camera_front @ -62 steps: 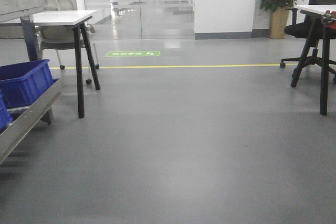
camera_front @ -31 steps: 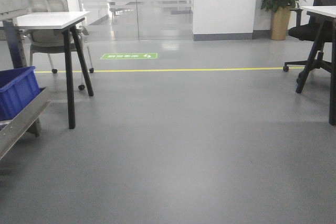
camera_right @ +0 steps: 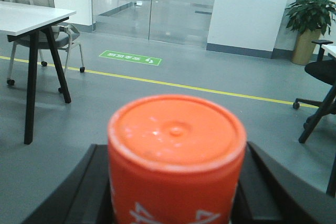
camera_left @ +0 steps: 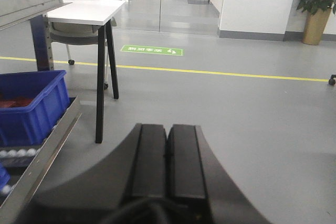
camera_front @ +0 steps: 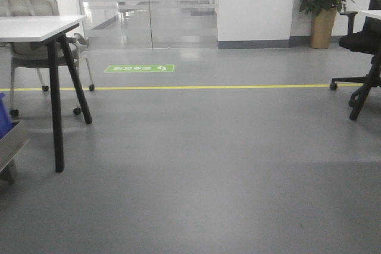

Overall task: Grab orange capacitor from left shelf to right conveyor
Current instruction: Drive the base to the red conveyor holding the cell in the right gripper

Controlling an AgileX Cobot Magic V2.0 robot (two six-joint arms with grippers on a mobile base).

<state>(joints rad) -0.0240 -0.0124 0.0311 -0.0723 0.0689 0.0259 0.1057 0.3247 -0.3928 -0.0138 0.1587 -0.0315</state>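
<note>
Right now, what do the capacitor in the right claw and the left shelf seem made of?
Orange capacitor: smooth, slightly glossy skin with a dimpled top, probably a plastic sleeve. Left shelf: bare grey metal, likely steel, dull sheen, holes punched in the upright. Blue bin: moulded plastic.

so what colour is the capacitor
Orange; the capacitor shows best in the right wrist view.

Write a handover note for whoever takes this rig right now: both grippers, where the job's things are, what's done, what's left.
Left gripper: shut, empty.
Right gripper: shut on the orange capacitor.
Left shelf: at the left edge of the left wrist view, a blue bin on it.
Right conveyor: not in view.
Done: capacitor picked off the shelf.
Left: reach the conveyor, set the capacitor on the belt, release.
</note>
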